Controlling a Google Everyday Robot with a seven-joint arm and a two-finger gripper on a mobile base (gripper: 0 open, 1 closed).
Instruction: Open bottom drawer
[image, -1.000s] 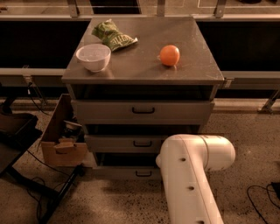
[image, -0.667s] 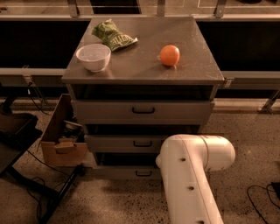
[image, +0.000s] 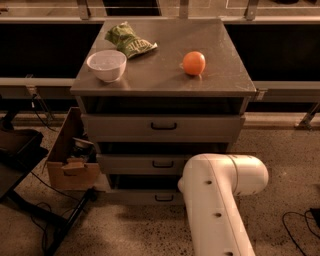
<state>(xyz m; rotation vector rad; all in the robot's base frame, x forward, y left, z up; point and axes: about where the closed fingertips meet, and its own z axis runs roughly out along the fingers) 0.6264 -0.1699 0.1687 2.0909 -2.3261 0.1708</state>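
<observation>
— So, which step is in hand?
— The approach, I'd judge. The bottom drawer (image: 145, 196) is the lowest of three in the grey cabinet (image: 165, 75). It looks shut or nearly so, and nothing touches its dark bar handle (image: 164, 198).
— And the gripper?
— Out of sight. Only the white arm (image: 220, 200) shows, bent low just right of that handle. Whether the gripper is spread or pinched, I cannot tell.
— What does the next move call for?
— Probably bringing the gripper to the handle, closing on it, then pulling straight out from the cabinet.
— What is hard to make out?
— The arm covers the drawer's right end. The dark gap above the drawer front hides how far out it sits.
</observation>
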